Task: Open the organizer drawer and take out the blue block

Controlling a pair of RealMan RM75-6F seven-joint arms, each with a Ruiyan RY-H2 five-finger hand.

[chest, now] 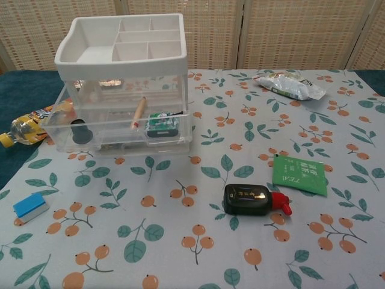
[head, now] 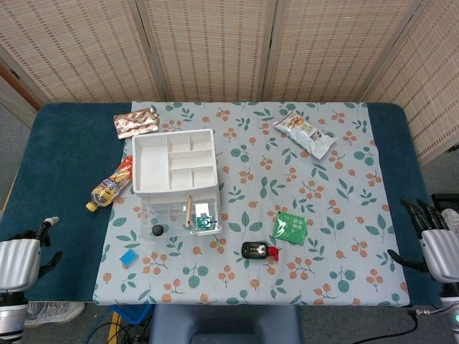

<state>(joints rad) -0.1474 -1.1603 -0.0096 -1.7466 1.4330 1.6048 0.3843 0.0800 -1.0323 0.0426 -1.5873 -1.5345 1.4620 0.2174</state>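
The white organizer [head: 174, 162] [chest: 123, 45] stands left of centre on the floral cloth, its clear drawer [head: 181, 215] [chest: 117, 129] pulled out toward me. Inside the drawer lie a wooden stick, a green-and-white item and a black cap. The blue block [head: 129, 257] [chest: 30, 205] lies on the cloth in front of the drawer, to its left. My left hand [head: 20, 258] hangs off the table's front left corner, fingers apart, holding nothing. My right hand [head: 437, 247] is off the right front edge, fingers spread and empty. Neither hand shows in the chest view.
A black bottle with a red cap [head: 258, 250] [chest: 254, 199] and a green packet [head: 290, 227] [chest: 300, 174] lie right of the drawer. A snack bag [head: 304, 133] [chest: 290, 85] sits at the back right, a red packet [head: 135, 121] at the back left, a plastic bottle [head: 111, 183] [chest: 24, 125] beside the organizer.
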